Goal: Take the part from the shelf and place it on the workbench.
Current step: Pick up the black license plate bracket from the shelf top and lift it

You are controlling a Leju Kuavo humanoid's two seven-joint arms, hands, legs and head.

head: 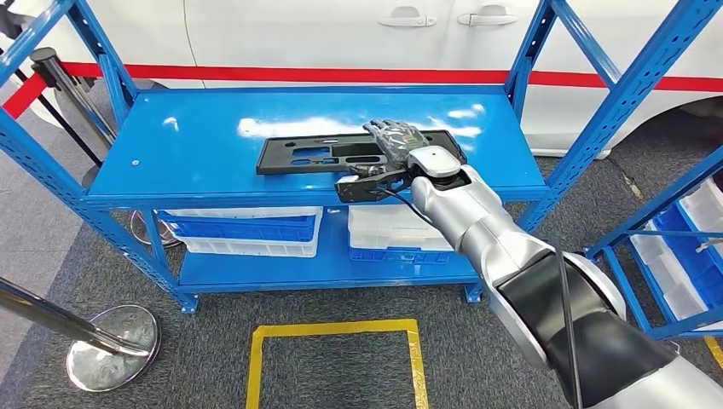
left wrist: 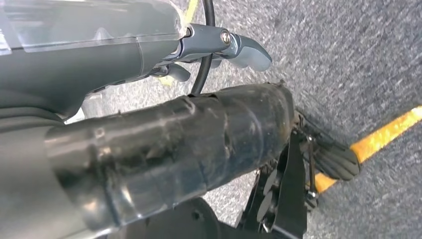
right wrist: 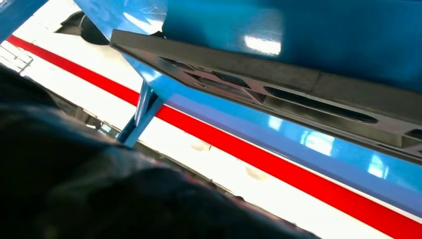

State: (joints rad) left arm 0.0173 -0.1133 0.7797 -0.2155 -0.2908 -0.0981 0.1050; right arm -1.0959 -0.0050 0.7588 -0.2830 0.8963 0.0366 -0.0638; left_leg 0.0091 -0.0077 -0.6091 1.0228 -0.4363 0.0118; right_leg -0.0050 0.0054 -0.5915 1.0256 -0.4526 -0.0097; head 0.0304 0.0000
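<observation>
One black part lies flat on the blue shelf, its right end under the right hand, whose fingers hover spread above it without gripping, so they should close firmly around its edge before lifting.

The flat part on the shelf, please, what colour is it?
Black part, clearest in the head view.

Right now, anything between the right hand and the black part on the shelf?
Only an open gap: in the head view the right hand hovers above the black part, fingers over its right end.
</observation>
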